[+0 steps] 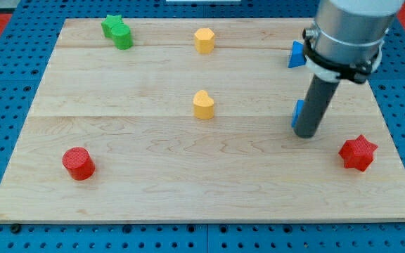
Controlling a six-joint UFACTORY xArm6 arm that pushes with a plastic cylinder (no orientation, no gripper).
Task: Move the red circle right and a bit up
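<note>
The red circle [79, 163] is a short red cylinder at the view's lower left of the wooden board [153, 190]. My tip [305, 134] is far to the right of it, at the board's right middle. The rod hides most of a blue block [297, 112] that shows just at its left side. A red star [358, 152] lies right of the tip and slightly lower.
A green star and a green round block [117, 31] sit together at the top left. A yellow hexagon [204, 40] is at top centre, a yellow heart-like block [203, 105] at mid board. A blue triangle [297, 55] is at top right, partly behind the arm.
</note>
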